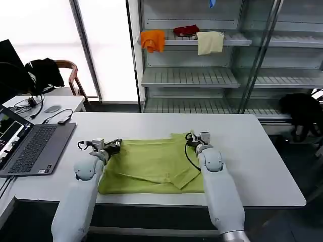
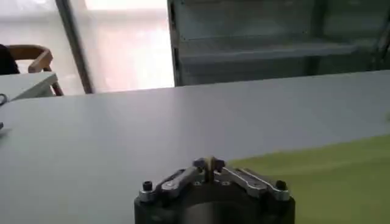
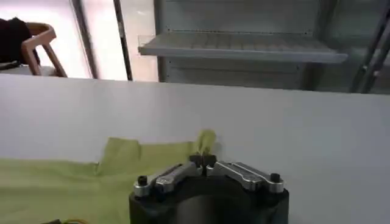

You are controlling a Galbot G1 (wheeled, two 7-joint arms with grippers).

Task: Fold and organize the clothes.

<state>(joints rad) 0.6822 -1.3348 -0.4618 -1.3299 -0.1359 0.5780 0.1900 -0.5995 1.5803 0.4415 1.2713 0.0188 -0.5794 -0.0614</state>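
T-shirt (image 1: pixel 151 166) lies spread on the tabletop (image 1: pixel 252 151), near its front edge, just right of the laptop (image 1: pixel 30 146). It looks partly folded: one flap from its right side lies turned over the body, with a diagonal edge running toward the front.

Left end effector (image 1: pixel 112 145) sits at the shirt's far left corner. In the left wrist view its fingers (image 2: pixel 209 163) are drawn together; I can see a small tip of cloth between them, the shirt's edge lies just beside. I read it as closed on that corner.

Right end effector (image 1: pixel 194 138) is at the shirt's far right corner, by the raised tip of cloth. In the right wrist view the fingers (image 3: pixel 204 160) are pinched on that corner, which stands up above them.

Judgement: I'm mid-fold, at the grasp stage on the far edge. The next move calls for both sides to lift evenly and carry the far edge toward the near edge without dragging the flap open.
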